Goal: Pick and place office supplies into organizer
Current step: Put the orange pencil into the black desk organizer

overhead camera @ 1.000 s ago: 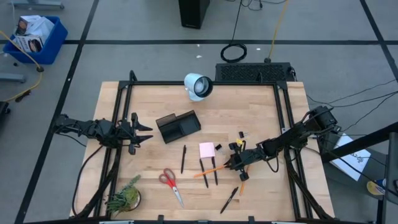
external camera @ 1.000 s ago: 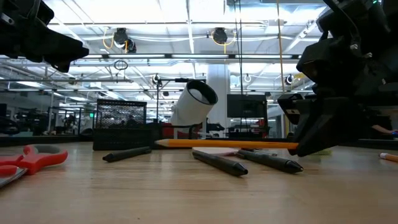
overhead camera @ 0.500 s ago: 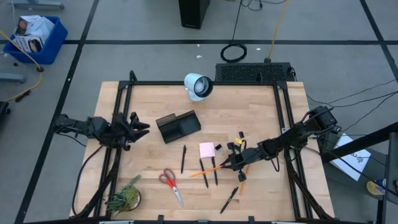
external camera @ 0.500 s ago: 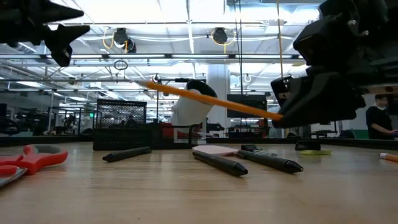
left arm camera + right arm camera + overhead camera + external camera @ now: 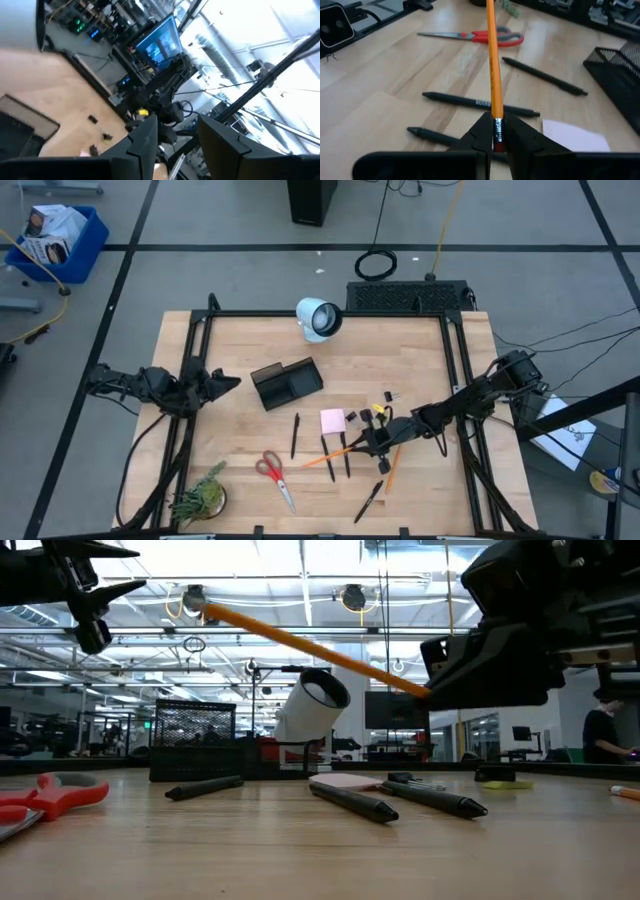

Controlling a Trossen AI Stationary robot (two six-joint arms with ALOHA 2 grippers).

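Observation:
My right gripper [image 5: 368, 444] sits right of the table's centre, shut on an orange pencil [image 5: 330, 457] that slopes upward in the low view [image 5: 310, 645]. My left gripper [image 5: 228, 383] hovers open near the left edge, beside the black organizer [image 5: 287, 383]. A pink sticky pad [image 5: 333, 421], three black pens [image 5: 295, 435] [image 5: 327, 457] [image 5: 346, 455] and red-handled scissors [image 5: 272, 476] lie flat on the wood. A fourth pen [image 5: 368, 502] and a second orange pencil [image 5: 390, 473] lie nearer the front. Small clips [image 5: 382, 412] rest behind the right gripper. My right gripper pinches the pencil's eraser end [image 5: 496, 131] between its two fingers [image 5: 479, 134], right at the metal band. The pencil runs straight on from the fingers, lifted clear of the table, with its point [image 5: 205, 610] tilted up toward the table's left.
A white cylindrical lamp [image 5: 318, 318] lies at the far edge and a green plant [image 5: 200, 498] stands at the near left corner. A black frame rail [image 5: 455, 370] runs along the right side. Bare wood [image 5: 400, 360] lies between the lamp and the right arm.
My right gripper has risen, keeping its hold. The pencil, level just above the table a second ago, now stands clear with its point swung high toward the left. My left gripper has turned about its wrist and lifted a little.

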